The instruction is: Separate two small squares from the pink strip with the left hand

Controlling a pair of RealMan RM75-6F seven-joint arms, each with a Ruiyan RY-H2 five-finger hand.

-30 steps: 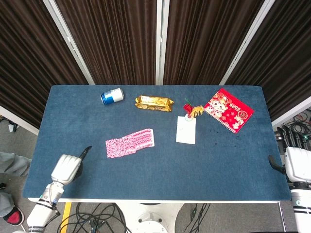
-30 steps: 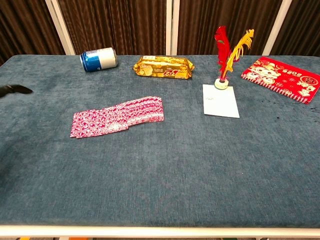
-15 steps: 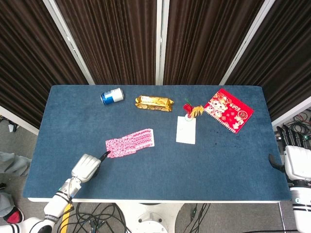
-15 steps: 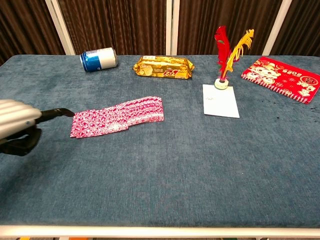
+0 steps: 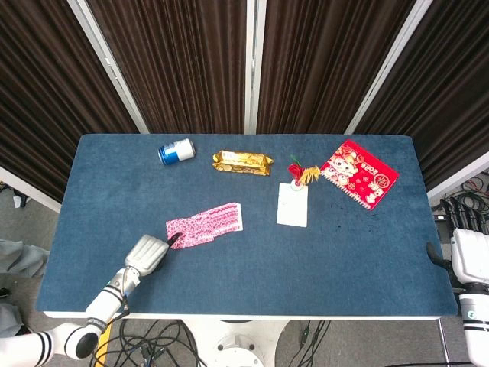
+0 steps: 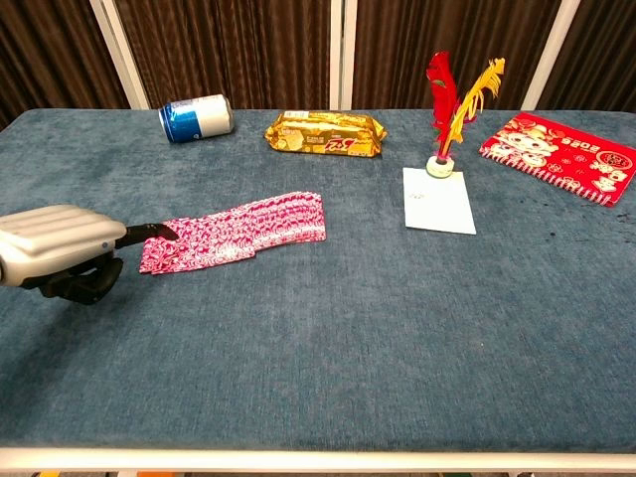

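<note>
From the head view, the pink strip (image 5: 205,225) lies flat on the blue table (image 5: 351,252), left of centre, its long axis rising slightly toward the right. The left hand (image 5: 147,254) reaches in from the near left corner, a dark fingertip (image 5: 173,241) extended onto the strip's near left end while the rest of the hand stays low over the cloth; it holds nothing that can be seen. The right hand (image 5: 462,260) sits at the table's right edge, apart from everything, and whether it is spread or closed cannot be told. Along the far side rest a blue can (image 5: 176,151) on its side, a gold snack packet (image 5: 242,162), a white card (image 5: 293,205) with a feathered shuttlecock (image 5: 302,173) at its far end, and a red spiral-bound calendar.

The chest view shows the left hand (image 6: 60,254) side-on, its other fingers (image 6: 84,280) curled underneath and the one dark fingertip (image 6: 157,232) touching the strip's (image 6: 238,231) left end. Here the shuttlecock (image 6: 450,109) stands upright. The right hand is outside this view.
</note>
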